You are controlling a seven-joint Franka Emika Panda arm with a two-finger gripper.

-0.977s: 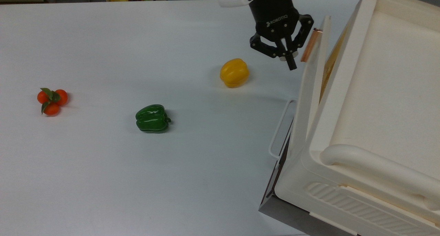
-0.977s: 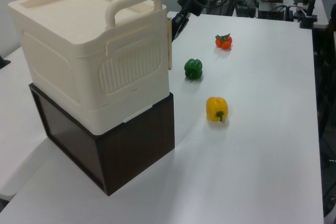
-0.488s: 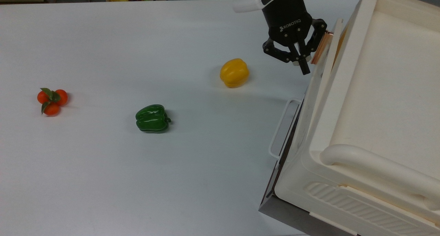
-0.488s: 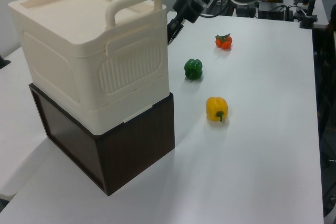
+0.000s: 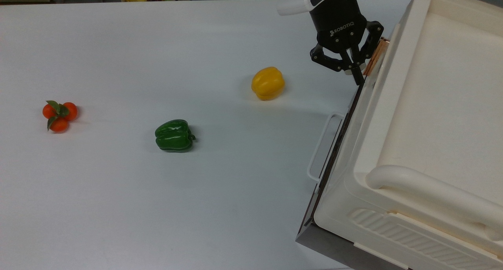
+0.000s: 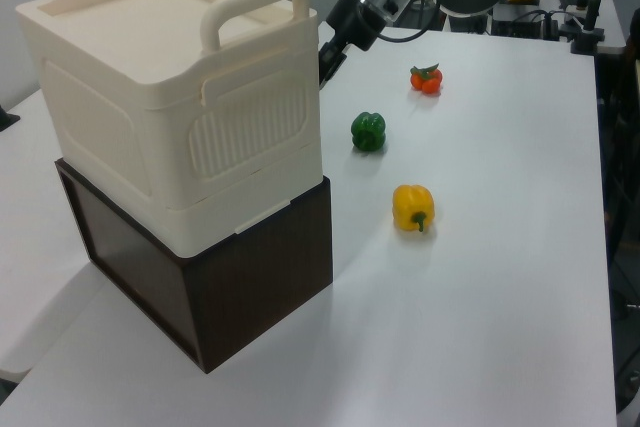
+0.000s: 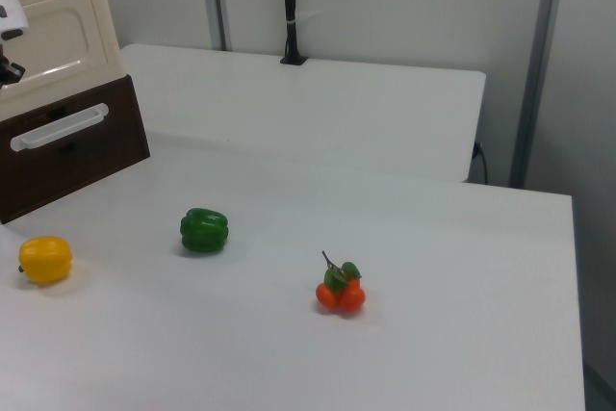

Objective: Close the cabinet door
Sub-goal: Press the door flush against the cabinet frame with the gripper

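The white table carries everything. At the top view's right stands the cabinet, a big cream box with a tray-like top and a thick rounded handle, set on a dark base whose front panel bears a white wire loop handle.

A second ago the cabinet door stood swung out at an angle from the cabinet's front, with a yellowish gap showing behind it in the top view. Half a second ago that gap had narrowed to a sliver. Now the door lies flush against the front, and in the top view no gap is left. Its long axis runs along the cabinet's front face, from the top view's near side to its far side, and its copper-coloured bar handle sits at the far end.

The gripper has travelled with the door toward the top view's right. It hangs just beside the copper handle, fingers drawn together around nothing, their tips at the door's outer face.

Well apart on the table lie a yellow pepper, a green pepper and, far to the top view's left, a cluster of small tomatoes.
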